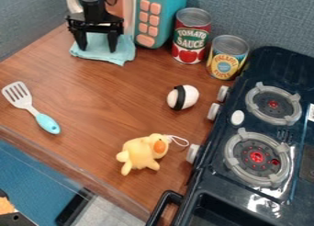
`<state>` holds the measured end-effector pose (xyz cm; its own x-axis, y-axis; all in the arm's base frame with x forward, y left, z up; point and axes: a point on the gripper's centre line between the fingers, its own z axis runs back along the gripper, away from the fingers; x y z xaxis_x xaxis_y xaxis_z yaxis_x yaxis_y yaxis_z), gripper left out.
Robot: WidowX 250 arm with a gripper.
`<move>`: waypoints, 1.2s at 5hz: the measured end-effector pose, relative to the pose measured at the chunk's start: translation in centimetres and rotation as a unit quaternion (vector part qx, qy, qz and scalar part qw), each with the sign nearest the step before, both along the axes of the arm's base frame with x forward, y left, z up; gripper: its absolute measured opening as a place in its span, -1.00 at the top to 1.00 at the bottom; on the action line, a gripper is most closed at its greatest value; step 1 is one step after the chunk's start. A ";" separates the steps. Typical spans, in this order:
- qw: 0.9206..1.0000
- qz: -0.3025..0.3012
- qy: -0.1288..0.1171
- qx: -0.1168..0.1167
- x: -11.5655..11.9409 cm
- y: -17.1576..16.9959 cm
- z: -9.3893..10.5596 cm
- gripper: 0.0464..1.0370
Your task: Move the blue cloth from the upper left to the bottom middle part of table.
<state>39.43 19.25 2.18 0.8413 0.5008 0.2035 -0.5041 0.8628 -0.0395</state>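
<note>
The desk (92, 96) spreads out below me, brown wood, running from its 11 o'clock corner down to 6 o'clock. The dark stove (236, 190) takes up the side from 2 to 5 o'clock, with two grey burners on top and pale knobs facing the wood.

At 12 o'clock stands a teal toy appliance (160, 20) with rows of peach buttons. Beside it, at 11 o'clock, my black fingers (113, 40) point down, spread apart, with nothing pinched between them that I can see.

At 1 o'clock there is a red-labelled can (191, 34), upright, and just beside it, nearer 2 o'clock, a shorter yellow-labelled can (227, 59), upright too.

The blue cloth (98, 53) lies at 11 o'clock, right below my fingers; whether they touch it, I cannot tell.

Over at 9 o'clock I have a spatula (46, 122), its slotted white head toward 10 o'clock and its light blue handle toward 8. The yellow plush toy (140, 154) lies between 6 and 7 o'clock, a white loop at its head. Smallest is a white rounded object (190, 95) with a black band, just off centre toward 2 o'clock.
</note>
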 end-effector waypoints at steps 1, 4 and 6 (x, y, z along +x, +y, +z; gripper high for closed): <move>1.000 0.011 0.013 0.001 -0.5 0.2 -0.3 -0.92; 0.999 0.008 0.030 -0.008 -4.4 -1.8 -1.1 -0.92; 0.998 -0.045 0.047 -0.027 -7.4 -5.1 -1.1 -0.92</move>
